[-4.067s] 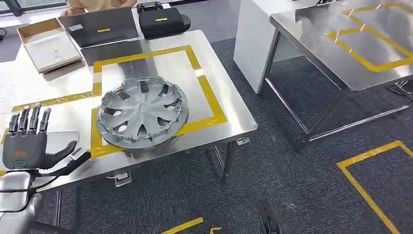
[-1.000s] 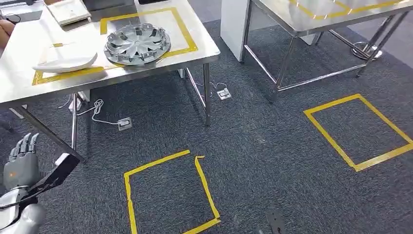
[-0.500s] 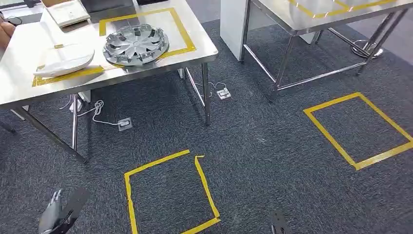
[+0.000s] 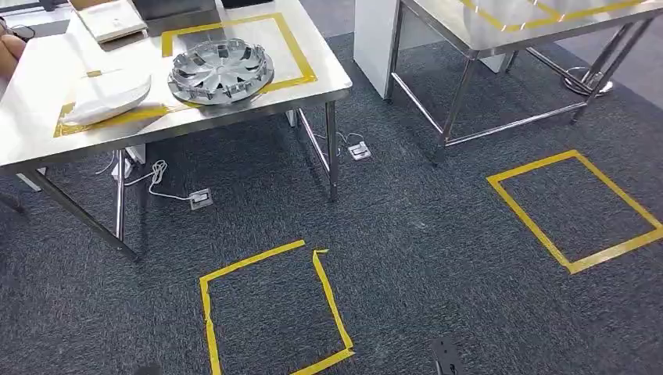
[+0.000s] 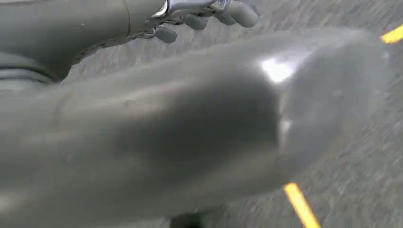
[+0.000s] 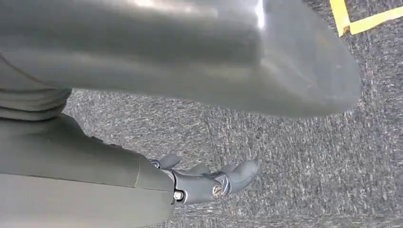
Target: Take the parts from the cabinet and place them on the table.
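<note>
Now lowered out of the head view, the left hand (image 5: pixel 209 14) hangs over carpet, apparently empty. On the table (image 4: pixel 31 141) lie a white part (image 4: pixel 105 98) and hubcap (image 4: pixel 221 71). The right hand (image 6: pixel 209 183) hangs likewise, suggesting the placing is finished.

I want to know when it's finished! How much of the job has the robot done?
Looks done: a silver wheel cover and a white part lie on the steel table. In hand: nothing; the left hand and right hand hang over carpet, holding no part. Left: perhaps more parts in the cabinet, which I cannot check here.
</note>
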`<action>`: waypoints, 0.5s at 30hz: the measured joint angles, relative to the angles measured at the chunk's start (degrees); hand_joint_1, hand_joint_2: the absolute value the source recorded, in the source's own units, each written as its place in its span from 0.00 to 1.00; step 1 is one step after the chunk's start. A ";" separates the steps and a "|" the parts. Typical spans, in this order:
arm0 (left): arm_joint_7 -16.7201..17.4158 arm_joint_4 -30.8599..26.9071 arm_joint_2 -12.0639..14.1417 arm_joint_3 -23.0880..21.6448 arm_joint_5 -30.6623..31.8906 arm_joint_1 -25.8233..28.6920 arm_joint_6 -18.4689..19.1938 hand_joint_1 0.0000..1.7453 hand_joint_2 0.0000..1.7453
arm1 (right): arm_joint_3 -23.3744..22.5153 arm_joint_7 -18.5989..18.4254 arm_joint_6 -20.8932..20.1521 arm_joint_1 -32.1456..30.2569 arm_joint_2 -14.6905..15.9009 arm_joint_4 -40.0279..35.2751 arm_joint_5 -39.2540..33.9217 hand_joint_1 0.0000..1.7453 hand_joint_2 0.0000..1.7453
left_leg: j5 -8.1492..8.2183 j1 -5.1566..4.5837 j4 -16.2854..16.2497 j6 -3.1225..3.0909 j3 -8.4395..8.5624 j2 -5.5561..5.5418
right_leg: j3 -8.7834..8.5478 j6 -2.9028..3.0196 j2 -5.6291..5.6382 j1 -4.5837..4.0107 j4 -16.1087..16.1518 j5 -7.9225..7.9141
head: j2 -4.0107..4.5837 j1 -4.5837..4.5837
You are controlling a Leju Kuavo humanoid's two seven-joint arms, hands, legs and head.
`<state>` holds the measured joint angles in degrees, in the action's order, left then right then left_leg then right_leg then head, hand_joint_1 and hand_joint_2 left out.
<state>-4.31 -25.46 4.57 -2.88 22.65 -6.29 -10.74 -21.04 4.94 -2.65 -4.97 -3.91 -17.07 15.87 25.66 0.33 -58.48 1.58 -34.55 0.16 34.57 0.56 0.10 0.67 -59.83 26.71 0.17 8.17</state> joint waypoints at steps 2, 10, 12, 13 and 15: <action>0.52 0.20 -0.41 0.13 -2.60 1.80 1.20 0.00 0.00 | 2.20 -0.37 0.26 -0.42 0.28 -0.50 -1.81 0.00 0.00 | 0.01 0.00 -0.01 -0.01 0.00 0.00 | 0.00 -0.01 0.00 0.00 0.00 0.01 | 0.00 0.00; 2.38 1.05 -2.01 0.61 -12.69 8.62 5.88 0.00 0.00 | 10.45 -2.64 1.29 -2.02 1.44 -2.51 -8.90 0.00 0.00 | 0.11 -0.01 -0.03 -0.06 -0.03 -0.01 | -0.01 -0.08 -0.01 0.02 0.01 0.07 | 0.00 0.00; 2.89 1.25 -2.40 0.83 -15.52 10.29 7.21 0.00 0.00 | 12.49 -3.26 1.66 -2.40 1.66 -2.87 -10.72 0.00 0.00 | 0.13 -0.02 -0.04 -0.08 -0.02 0.00 | 0.00 -0.12 0.00 0.03 0.02 0.09 | -0.02 0.00; 3.11 1.36 -2.58 0.85 -16.49 10.96 7.64 0.00 0.00 | 13.43 -3.41 1.77 -2.61 1.77 -3.08 -11.51 0.00 0.00 | 0.15 -0.02 -0.04 -0.10 -0.03 0.00 | 0.00 -0.12 0.00 0.03 0.02 0.10 | -0.02 0.00; 3.63 1.49 -2.93 0.87 -19.18 12.36 8.90 0.00 0.00 | 15.33 -4.22 2.06 -2.93 2.04 -3.48 -13.45 0.00 0.00 | 0.17 -0.02 -0.05 -0.13 -0.02 -0.01 | -0.01 -0.13 0.00 0.03 0.03 0.11 | 0.00 0.00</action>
<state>-0.68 -23.98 1.64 -2.01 3.47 6.08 -1.83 -5.70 0.72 -0.59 -7.89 -1.88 -20.55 2.42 25.83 0.31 -58.52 1.45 -34.58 0.15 34.56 0.43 0.10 0.70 -59.81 26.82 0.17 8.17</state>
